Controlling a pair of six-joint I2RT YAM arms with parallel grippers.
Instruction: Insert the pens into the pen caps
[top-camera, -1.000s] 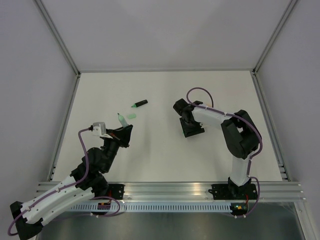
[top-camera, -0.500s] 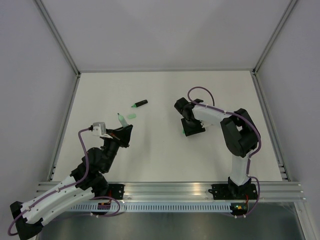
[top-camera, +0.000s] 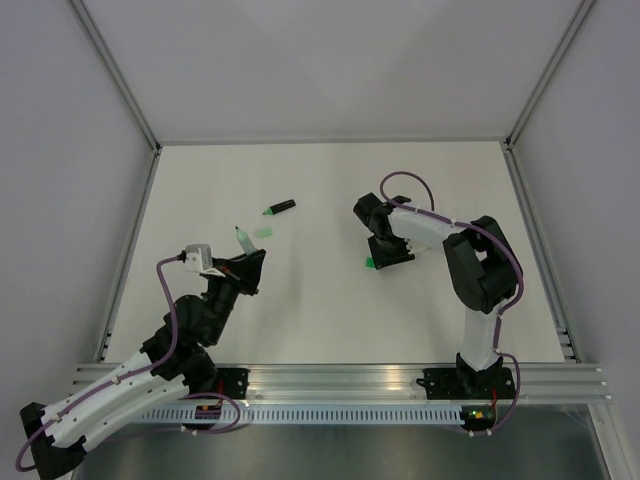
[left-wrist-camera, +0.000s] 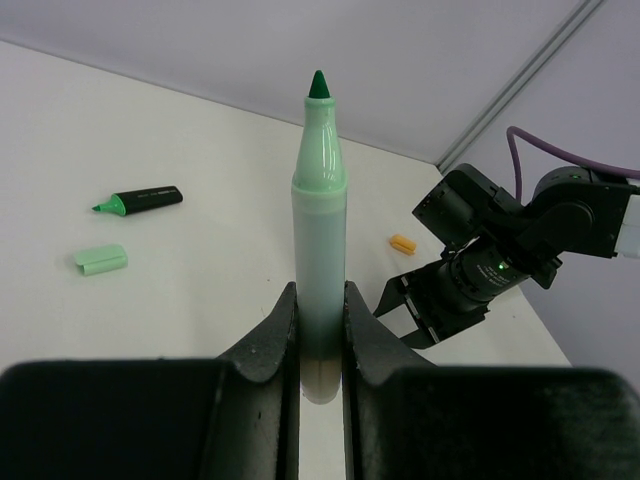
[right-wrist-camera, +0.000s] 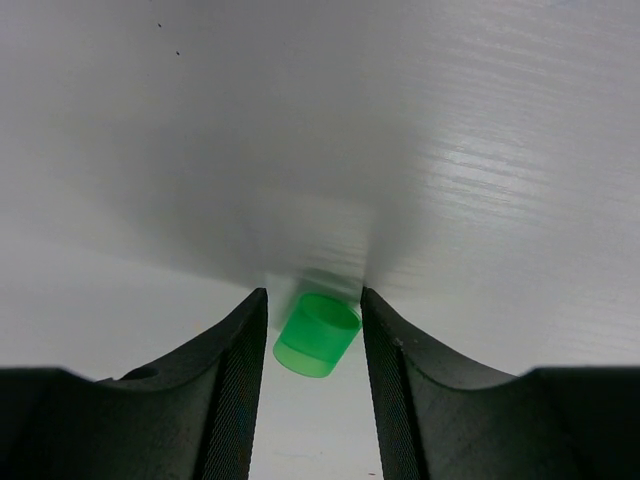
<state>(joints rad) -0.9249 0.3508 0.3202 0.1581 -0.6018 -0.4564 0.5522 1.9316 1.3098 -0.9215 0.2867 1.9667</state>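
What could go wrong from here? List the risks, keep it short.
1. The bright green cap lies tilted between the fingers of the right claw; closing could squirt it out or grip it crooked.
2. The left claw pinches the pale green marker only near its base, so pushing a cap on may tip it.
3. A pale green cap lies on the table; the bright one may be the wrong match.

Pale green pen (left-wrist-camera: 319, 230): uncapped, upright, clamped in left gripper (left-wrist-camera: 319, 300). Black pen (left-wrist-camera: 140, 200): lying flat, green tip exposed, pale green cap (left-wrist-camera: 100, 260) near it. Orange cap (left-wrist-camera: 402, 243): lying well apart. Bright green cap (right-wrist-camera: 317, 333): tilted, between the parted jaws of right gripper (right-wrist-camera: 314, 310).
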